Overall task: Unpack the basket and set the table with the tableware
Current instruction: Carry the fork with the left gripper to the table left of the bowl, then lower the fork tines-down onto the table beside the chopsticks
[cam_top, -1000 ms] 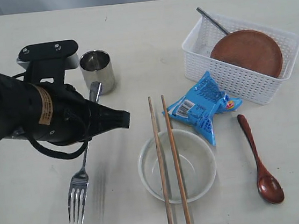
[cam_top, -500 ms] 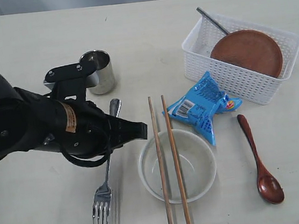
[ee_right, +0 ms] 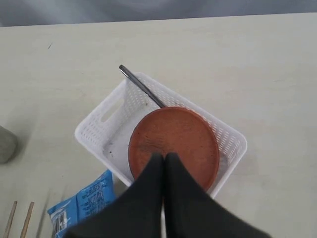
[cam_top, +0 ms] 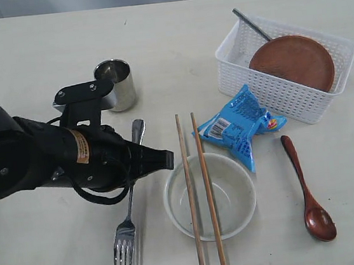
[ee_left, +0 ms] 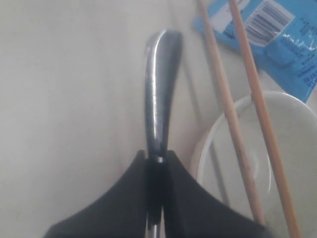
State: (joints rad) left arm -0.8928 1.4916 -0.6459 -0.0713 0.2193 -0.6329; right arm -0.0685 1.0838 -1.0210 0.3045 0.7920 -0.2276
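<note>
I'm pinching the fork (cam_top: 126,240) lower left with left jaws; right jaws are sitting pressed together. Plate (cam_top: 291,63) and knife (cam_top: 251,24) are waiting in basket (cam_top: 268,93).

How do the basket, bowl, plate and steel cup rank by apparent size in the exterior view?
1. basket, clearly the largest.
2. bowl and plate: about alike. The plate leans tilted in the basket, so foreshortening makes ranking them unsure.
3. steel cup, the smallest.

fork (cam_top: 128,216) beside bowl (cam_top: 236,193) | chopsticks (cam_top: 208,193) across bowl | plate (cam_top: 292,62) in basket (cam_top: 275,96) | spoon (cam_top: 303,183) on table (cam_top: 173,43)
</note>
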